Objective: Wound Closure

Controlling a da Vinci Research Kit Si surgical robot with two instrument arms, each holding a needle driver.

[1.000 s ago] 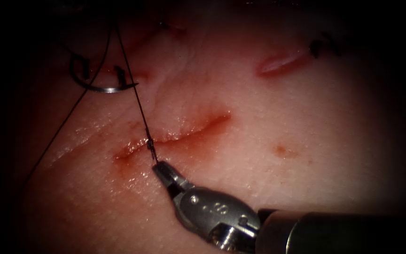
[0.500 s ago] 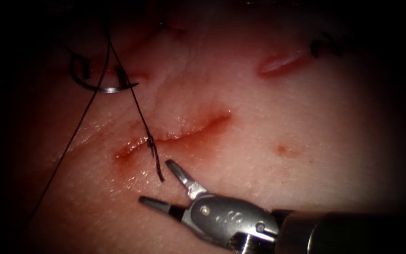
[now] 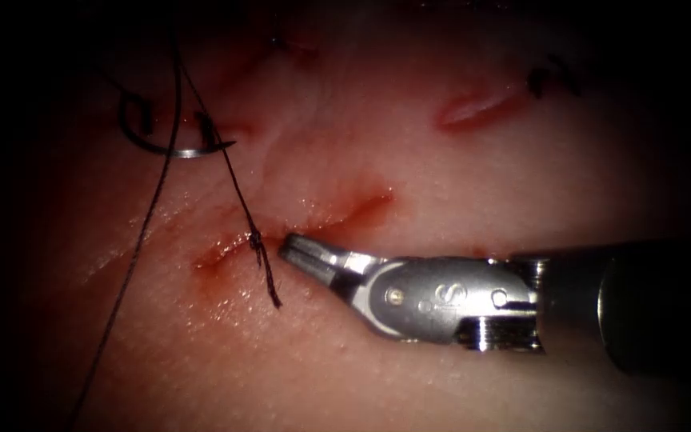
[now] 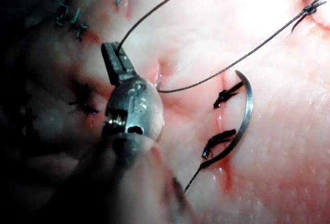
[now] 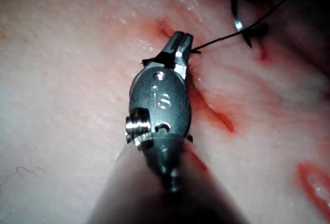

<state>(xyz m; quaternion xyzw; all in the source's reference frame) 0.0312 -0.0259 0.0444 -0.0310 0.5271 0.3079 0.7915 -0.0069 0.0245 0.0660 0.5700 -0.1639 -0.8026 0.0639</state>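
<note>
The right tool (image 3: 297,250) lies nearest, low over the tissue (image 3: 441,376), its shaft coming in from 3 o'clock. Its jaws are together, with nothing seen between them in the endoscope view. Their tip rests on the cut (image 3: 361,204), just at 3 o'clock of the knot (image 3: 256,238) and barely apart from it.

The knot sits on the cut's left half, where red fluid (image 3: 209,260) wets the edges. A short thread tail (image 3: 269,280) hangs from the knot toward 5 o'clock and ends loose on the tissue.

From the knot the thread (image 3: 233,180) runs slack toward 11 o'clock, into the dark at the far edge. A second strand (image 3: 133,248) slants from there toward 7 o'clock, well left of the cut.

Farther back, at 11 o'clock of the knot, the needle (image 3: 177,150) lies on the tissue, held by neither tool. Its curve is open toward 12 o'clock and it lies beside dark cut ends of thread (image 3: 205,128). I cannot tell whether its point is in the tissue.

In the left wrist view the left tool (image 4: 116,59) is clamped on the thread, which rises in a slack curve from its tip.

Farthest off, at 2 o'clock of the cut, lies another small cut (image 3: 477,108).
</note>
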